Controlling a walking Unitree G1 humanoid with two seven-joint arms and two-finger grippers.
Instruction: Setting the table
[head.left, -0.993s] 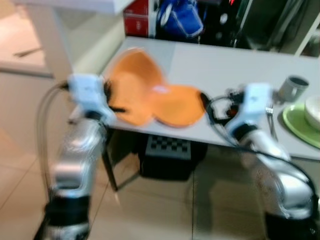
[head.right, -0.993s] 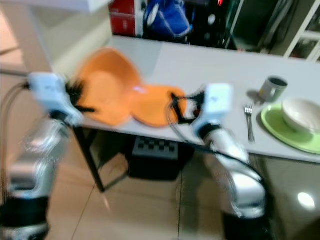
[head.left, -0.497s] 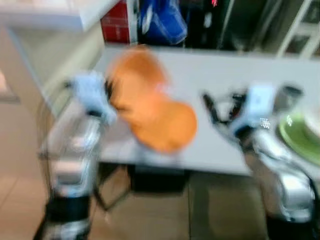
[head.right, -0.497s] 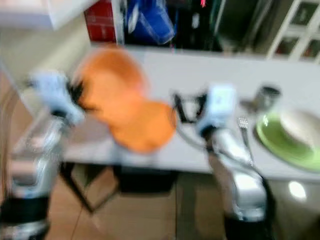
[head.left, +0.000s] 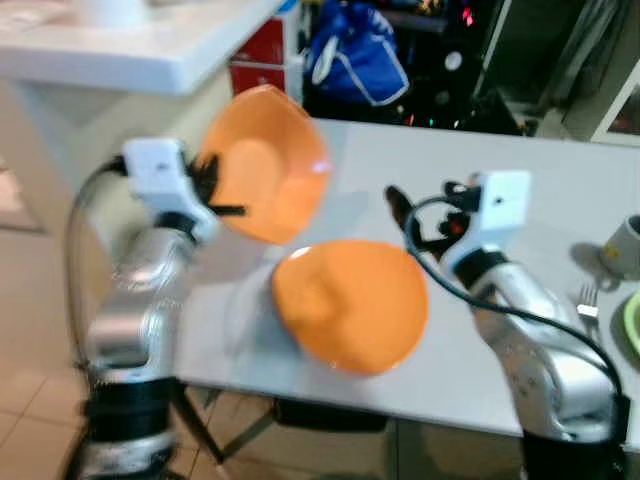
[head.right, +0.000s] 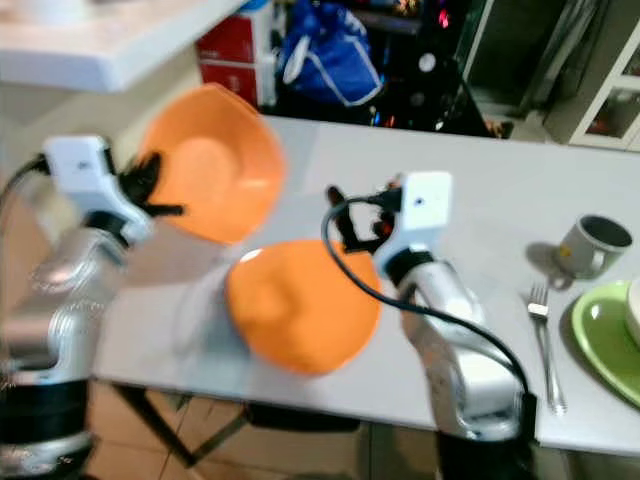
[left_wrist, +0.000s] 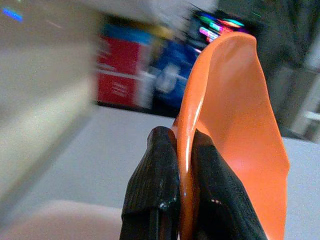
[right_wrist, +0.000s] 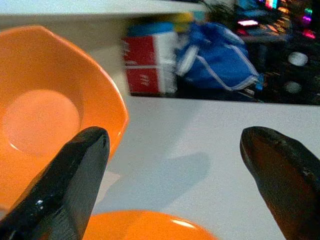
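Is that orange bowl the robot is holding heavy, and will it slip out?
Probably light: the left gripper holds the orange bowl up by its thin rim alone. It looks glossy, maybe plastic, so it might slip or swing in that pinch.

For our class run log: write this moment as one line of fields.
left gripper: shut on orange bowl, held tilted above table | right gripper: open, above table | orange plate: on table

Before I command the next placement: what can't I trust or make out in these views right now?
- Orange plate: blurred in the eye views, so whether it lies flat on the table is unclear.
- Green plate: cut off by the right eye view's edge.
- Fork: small and blurred.
- Left gripper pinches the orange bowl; its fingertips are visible in the left wrist view.
- Right gripper: open, holding nothing.
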